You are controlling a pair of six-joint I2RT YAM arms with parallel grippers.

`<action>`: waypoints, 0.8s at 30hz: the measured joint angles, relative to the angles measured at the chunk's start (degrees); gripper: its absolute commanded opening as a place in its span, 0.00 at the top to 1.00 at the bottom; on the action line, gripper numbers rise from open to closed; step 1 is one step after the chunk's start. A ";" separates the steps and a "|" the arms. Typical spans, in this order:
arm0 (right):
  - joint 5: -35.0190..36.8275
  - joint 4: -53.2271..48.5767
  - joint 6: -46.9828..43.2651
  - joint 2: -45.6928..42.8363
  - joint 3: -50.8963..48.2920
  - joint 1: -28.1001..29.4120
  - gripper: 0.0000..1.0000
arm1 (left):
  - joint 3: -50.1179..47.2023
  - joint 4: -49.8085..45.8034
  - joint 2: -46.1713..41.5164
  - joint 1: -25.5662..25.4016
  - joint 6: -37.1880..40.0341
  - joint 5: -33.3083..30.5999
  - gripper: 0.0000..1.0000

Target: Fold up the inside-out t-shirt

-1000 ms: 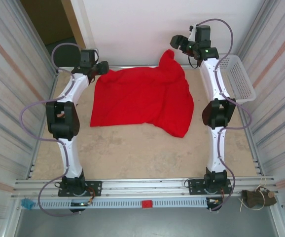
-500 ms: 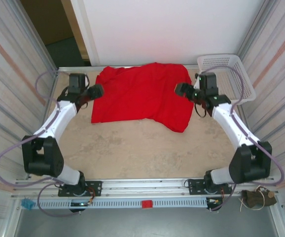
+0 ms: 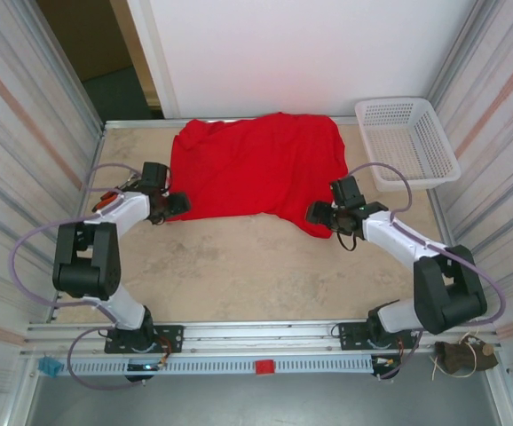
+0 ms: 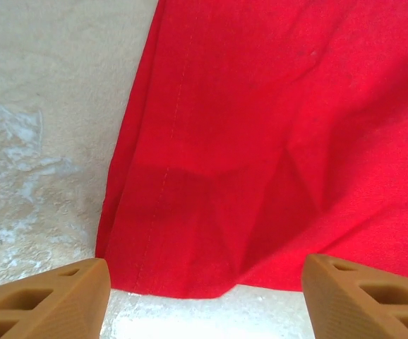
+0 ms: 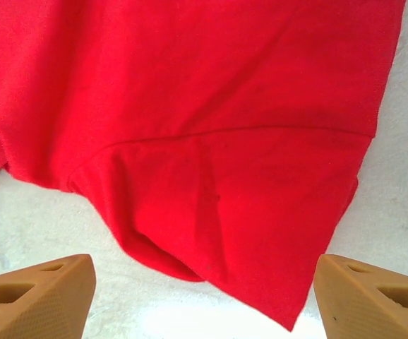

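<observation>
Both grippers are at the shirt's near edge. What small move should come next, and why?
Probably lower both and close on the near corners: the left gripper and right gripper stand open, each framing a near corner of the red t-shirt, which lies spread on the table, ungripped.

Two alike: left arm (image 3: 86, 260) & right arm (image 3: 447, 297) are white tube links btw chunky black joint housings, each on a black base (image 3: 137, 335). Thin lilac-grey cables (image 3: 13, 259) loop alongside. On the left gripper (image 4: 205, 272) & right gripper (image 5: 204, 272), tan, finely ribbed fingers (image 4: 45, 296) w/ triangular cut-outs.
</observation>
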 measured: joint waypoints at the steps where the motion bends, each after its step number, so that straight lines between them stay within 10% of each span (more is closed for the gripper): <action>1: 0.15 0.46 0.04 0.87 0.00 0.00 0.27 | 0.00 0.07 0.63 0.00 -0.02 0.02 0.34; 7: 0.92 2.49 0.09 8.28 0.61 -0.04 0.44 | 0.55 0.68 4.17 0.00 0.07 0.02 0.62; 11: 0.83 2.93 -0.26 10.60 0.63 -0.04 0.99 | 1.42 1.03 6.01 0.00 0.61 0.57 1.00; 24: -2.27 -4.33 0.83 -17.49 -5.16 1.18 1.00 | -9.57 -0.13 -16.59 -0.07 -1.03 3.43 1.00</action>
